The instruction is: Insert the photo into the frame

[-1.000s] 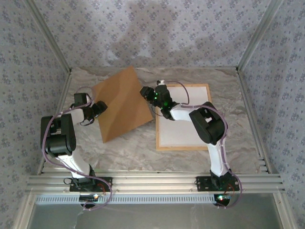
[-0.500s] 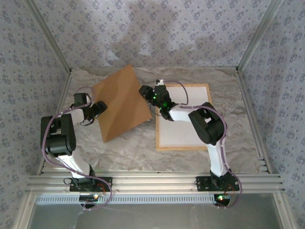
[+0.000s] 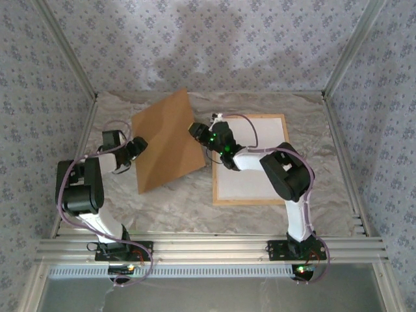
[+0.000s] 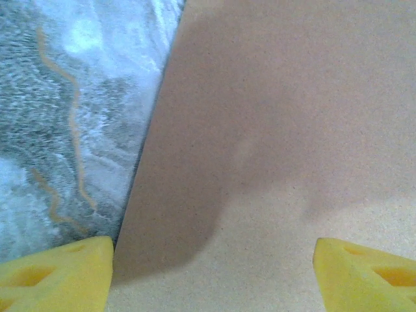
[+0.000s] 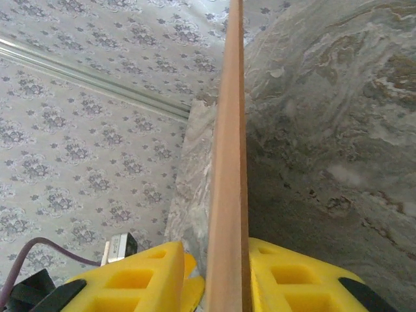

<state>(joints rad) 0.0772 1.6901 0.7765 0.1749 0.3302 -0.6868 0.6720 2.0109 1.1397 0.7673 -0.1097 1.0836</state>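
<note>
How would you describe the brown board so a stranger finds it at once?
On the marbled table, look left of the light wooden frame with white inside. The brown board sits there askew, its edge between the right hand's open fingers. It alone is plain brown.

The overhead camera looks down from behind the arms; both wrist cameras closely face, seemingly, one brown board (image 3: 168, 140).

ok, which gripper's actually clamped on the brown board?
Neither yet: the right gripper's jaws stand part open around the brown board's edge. The left gripper hangs open over it.
</note>
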